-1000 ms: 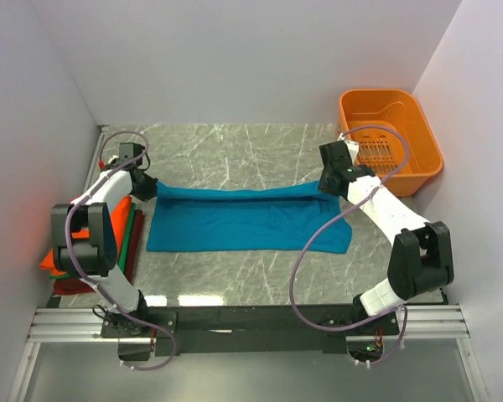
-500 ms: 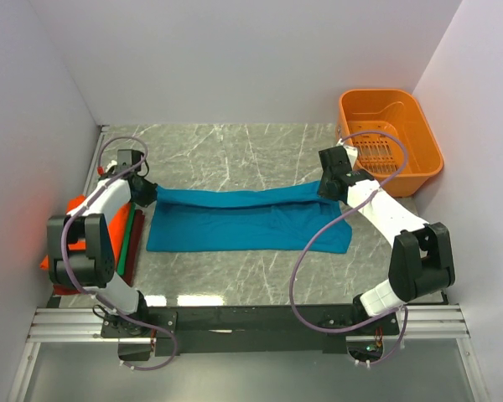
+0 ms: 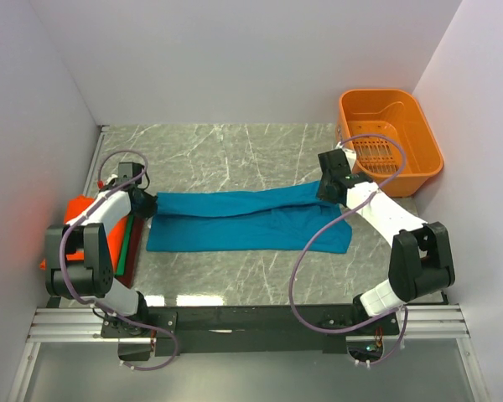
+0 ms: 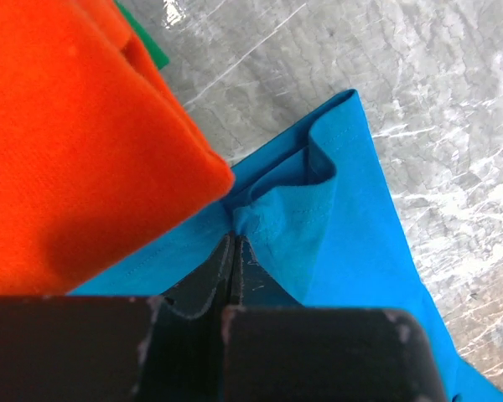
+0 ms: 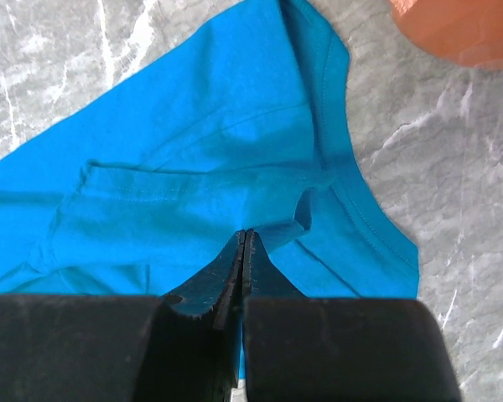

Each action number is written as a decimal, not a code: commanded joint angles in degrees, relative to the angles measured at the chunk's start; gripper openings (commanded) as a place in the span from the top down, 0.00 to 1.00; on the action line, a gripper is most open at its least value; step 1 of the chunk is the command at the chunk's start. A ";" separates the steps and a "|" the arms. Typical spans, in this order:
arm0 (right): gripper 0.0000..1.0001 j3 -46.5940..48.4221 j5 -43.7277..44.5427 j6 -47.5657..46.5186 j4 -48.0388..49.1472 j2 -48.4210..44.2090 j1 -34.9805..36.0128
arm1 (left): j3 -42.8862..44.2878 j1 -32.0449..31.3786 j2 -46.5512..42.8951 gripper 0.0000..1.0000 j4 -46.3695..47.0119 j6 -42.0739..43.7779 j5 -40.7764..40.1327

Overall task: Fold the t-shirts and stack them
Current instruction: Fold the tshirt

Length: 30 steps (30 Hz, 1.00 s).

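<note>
The teal-blue t-shirt (image 3: 247, 222) lies stretched across the middle of the table, its far edge lifted and drawn toward the near side. My left gripper (image 3: 147, 203) is shut on its left end (image 4: 277, 222). My right gripper (image 3: 327, 190) is shut on its right end (image 5: 235, 167). A stack of folded t-shirts sits at the left edge: bright orange (image 3: 84, 219) on top, also large in the left wrist view (image 4: 75, 142), then green (image 3: 131, 236), then dark red (image 3: 126, 272).
An orange plastic basket (image 3: 419, 151) stands at the back right corner, its rim in the right wrist view (image 5: 461, 29). Grey walls close in on left, back and right. Marble table top (image 3: 235, 151) lies beyond the shirt.
Both grippers have pulled the shirt's far edge toward the near side, so the fold covers more of the lower layer. The left gripper has dropped slightly toward the stack.
</note>
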 commanded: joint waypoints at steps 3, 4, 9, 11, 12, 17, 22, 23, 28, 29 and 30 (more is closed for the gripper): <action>0.97 -1.66 -0.53 0.69 2.52 -2.50 0.48 | -0.81 0.16 -2.56 0.93 0.86 -0.73 0.08; 0.95 -2.10 -0.62 0.77 2.87 -2.85 0.65 | -0.55 0.16 -2.21 0.91 0.51 -0.72 -0.18; 0.82 -3.25 -1.51 0.25 2.61 -6.44 0.82 | -0.11 0.16 -4.66 0.68 -0.55 -0.20 0.87; 0.70 -3.86 -1.59 -0.45 2.78 -8.90 1.09 | 1.03 0.16 -5.81 0.62 -2.47 0.33 0.70; 0.66 -4.12 -2.81 -1.50 3.13 -11.18 1.52 | 2.51 0.07 -6.68 0.60 -3.09 0.59 0.70; 0.56 0.69 -4.84 -3.53 4.80 -10.25 6.36 | 8.04 0.07 -5.38 0.63 -3.89 0.33 0.43; 0.56 12.29 -9.32 -5.46 5.42 2.67 7.86 | 17.45 -1.60 6.12 0.66 -9.42 -0.37 -3.69; 0.56 13.44 -9.07 -5.73 5.51 4.60 7.77 | 20.25 -1.69 7.88 0.67 -10.04 -0.55 -4.22; 0.56 23.37 -9.85 -7.40 2.62 16.99 7.77 | 25.64 -1.78 17.56 0.71 -12.33 -1.95 -5.37; 0.57 24.25 -9.85 -7.57 2.17 18.32 7.86 | 26.51 -1.87 19.39 0.71 -12.41 -2.04 -5.63; 0.57 24.78 -9.51 -7.75 2.26 20.16 7.86 | 26.87 -1.95 20.11 0.71 -12.41 -2.30 -5.80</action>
